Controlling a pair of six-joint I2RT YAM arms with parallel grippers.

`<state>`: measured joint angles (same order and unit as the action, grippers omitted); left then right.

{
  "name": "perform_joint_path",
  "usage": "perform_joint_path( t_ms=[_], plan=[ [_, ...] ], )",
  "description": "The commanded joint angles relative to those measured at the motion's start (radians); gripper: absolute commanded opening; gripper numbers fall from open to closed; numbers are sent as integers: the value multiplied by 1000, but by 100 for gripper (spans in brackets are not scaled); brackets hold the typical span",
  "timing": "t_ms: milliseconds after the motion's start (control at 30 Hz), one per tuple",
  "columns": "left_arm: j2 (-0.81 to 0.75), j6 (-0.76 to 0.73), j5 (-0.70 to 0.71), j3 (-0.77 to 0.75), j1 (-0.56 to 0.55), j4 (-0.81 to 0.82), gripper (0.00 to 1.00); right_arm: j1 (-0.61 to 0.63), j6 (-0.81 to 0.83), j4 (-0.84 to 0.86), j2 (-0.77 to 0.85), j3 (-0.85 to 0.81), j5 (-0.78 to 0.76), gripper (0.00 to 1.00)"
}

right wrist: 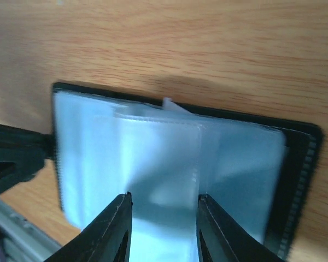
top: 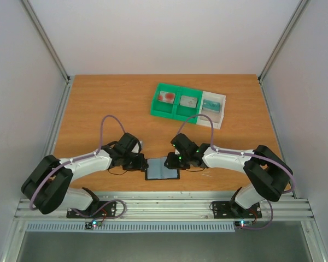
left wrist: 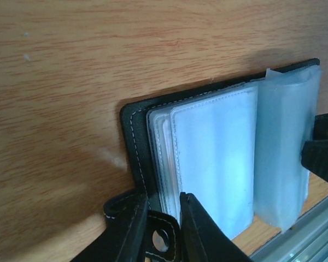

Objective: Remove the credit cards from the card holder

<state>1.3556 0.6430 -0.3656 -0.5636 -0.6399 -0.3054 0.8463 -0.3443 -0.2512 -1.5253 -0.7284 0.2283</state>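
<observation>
Holder (top: 163, 169) lying open betw. both arms, long axis left-right. L gripper (left wrist: 164, 204) clenching its left edge; R gripper (right wrist: 165, 204) straddling raised sleeve (right wrist: 158, 158), grip unclear.

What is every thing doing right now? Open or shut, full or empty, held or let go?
card holder, lying open, visible sleeves look empty.
clear sleeve, raised and bowed between the right gripper's fingers.
left gripper, shut on the card holder's edge.
right gripper, part open around the clear sleeve.
credit cards, out of the holder, one per compartment.
green tray, holding two cards.
white tray, holding one teal card.
</observation>
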Motion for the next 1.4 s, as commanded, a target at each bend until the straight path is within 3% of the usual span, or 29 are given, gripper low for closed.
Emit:
perform_joint_path(
  t_ms=[0, 133, 300, 500, 633, 800, 1133, 1367],
  plan=[
    [18, -4, -7, 30, 0, 77, 18, 4, -39, 120, -10, -3, 89, 33],
    [12, 7, -19, 35, 1, 76, 18, 4, -45, 136, -31, -2, 92, 31],
    [-14, 1, 8, 21, 1, 20, 17, 4, -31, -11, -47, -18, -18, 25],
    [-90, 14, -17, 8, 0, -22, 17, 6, -1, -221, 26, -66, -122, 26],
    [-137, 29, -14, 6, 2, -36, 20, 8, -9, -275, 63, -103, -112, 29],
    [-175, 31, -27, 14, 5, -24, 23, 60, -25, -255, 55, -163, -86, 32],
    [-149, 47, -28, 62, 33, 2, 27, 161, -22, -227, -173, -319, -95, 42],
    [-174, 65, -54, 80, 47, 2, 27, 162, -9, -226, -234, -313, -151, 31]
  ],
)
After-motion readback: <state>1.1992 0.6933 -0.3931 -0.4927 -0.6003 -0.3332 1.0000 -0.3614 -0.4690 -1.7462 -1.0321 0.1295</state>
